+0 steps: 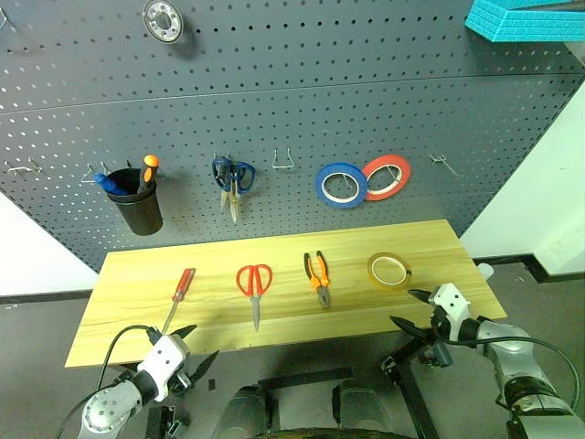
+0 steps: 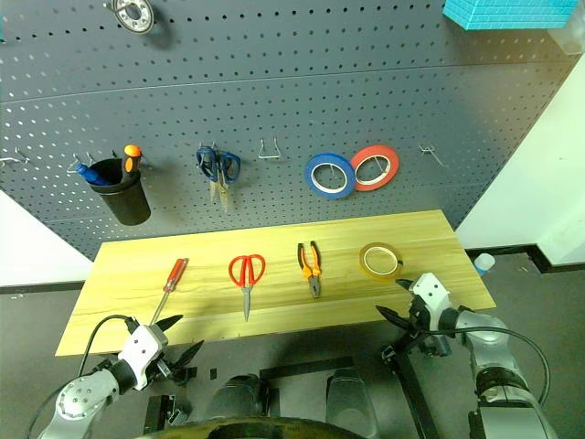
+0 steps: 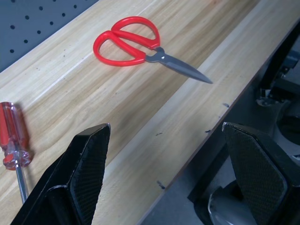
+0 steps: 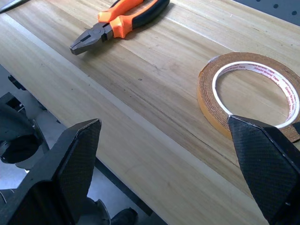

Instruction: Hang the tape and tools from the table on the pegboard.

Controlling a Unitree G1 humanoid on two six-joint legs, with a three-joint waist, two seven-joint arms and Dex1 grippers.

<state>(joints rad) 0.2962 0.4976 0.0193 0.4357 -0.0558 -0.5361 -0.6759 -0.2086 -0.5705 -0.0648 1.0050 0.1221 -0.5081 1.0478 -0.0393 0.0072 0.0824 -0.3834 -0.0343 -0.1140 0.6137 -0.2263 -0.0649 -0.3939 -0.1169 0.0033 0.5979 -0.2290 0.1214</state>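
The pegboard (image 1: pixel 274 82) fills the wall behind the counter (image 1: pixel 164 306) and carries a black cup (image 1: pixel 137 203) with an orange-capped tool, blue scissors (image 1: pixel 232 176), an empty hook (image 1: pixel 282 161), a blue roll (image 1: pixel 341 185) and a red-orange roll (image 1: pixel 388 176) that overlap. A teal block (image 1: pixel 526 18) sits at the upper right corner. On the counter four things lie in a row, well apart from one another: from the robot's left, the screwdriver (image 1: pixel 179 294) with its red handle toward the pegboard, the red scissors (image 1: pixel 255 285) with blades pointing at the near edge, the pliers (image 1: pixel 317 277) with nose toward the near edge, and the yellow tape (image 1: pixel 389 271) lying flat. None of these hangs on the pegboard yet. The left gripper (image 1: pixel 196 352) hovers at the near edge, close to the screwdriver's tip, its jaws spread wide and holding nothing. The right gripper (image 1: pixel 409 309) hovers at the near edge just beside the tape, jaws wide apart and empty, one finger (image 4: pixel 267 164) above the tape's rim in the wrist view.
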